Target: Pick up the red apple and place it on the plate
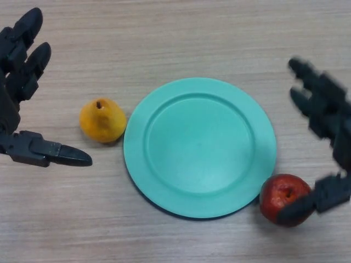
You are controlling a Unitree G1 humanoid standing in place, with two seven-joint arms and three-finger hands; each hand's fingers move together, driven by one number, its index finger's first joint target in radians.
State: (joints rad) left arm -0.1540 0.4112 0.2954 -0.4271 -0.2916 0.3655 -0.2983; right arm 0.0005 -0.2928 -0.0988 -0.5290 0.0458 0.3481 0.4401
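red apple [283, 196] sits on the table touching the empty green plate [200, 147], not yet lifted; right hand [328, 164] spread open nearing it, left hand [22, 109] open and idle.

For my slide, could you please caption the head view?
Right robot hand open nearing the apple beside the empty plate; pear left.
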